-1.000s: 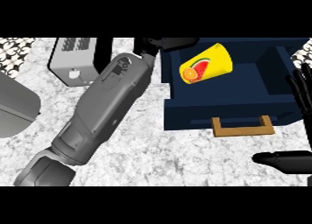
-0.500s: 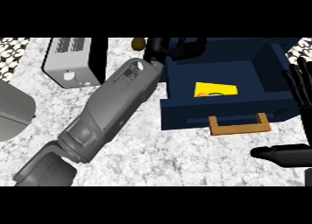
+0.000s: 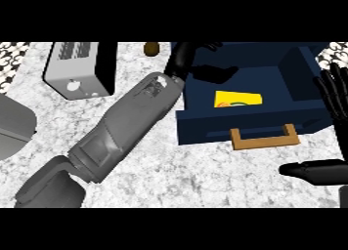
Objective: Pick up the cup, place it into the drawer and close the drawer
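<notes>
Lying deeper in drawer [image 3: 206, 128] now: cup [image 3: 237, 99]; left robot hand [image 3: 206, 66] still over drawer's rear corner.

The drawer [image 3: 256, 122] stands open, and its handle [image 3: 265, 137] faces bare table [image 3: 206, 171] in front. The left hand [image 3: 206, 63] and its forearm cross over the drawer's left rear corner. The right hand [image 3: 341, 102] rests open beside the drawer's right wall. A toaster [image 3: 79, 68] stands well apart at the left.

Single head view, looking steeply down at the counter [image 3: 206, 171] from close above. Forearms enter from the lower edge. Frame takes in the open drawer [image 3: 249, 122] at upper right and a toaster [image 3: 79, 68] at upper left.
</notes>
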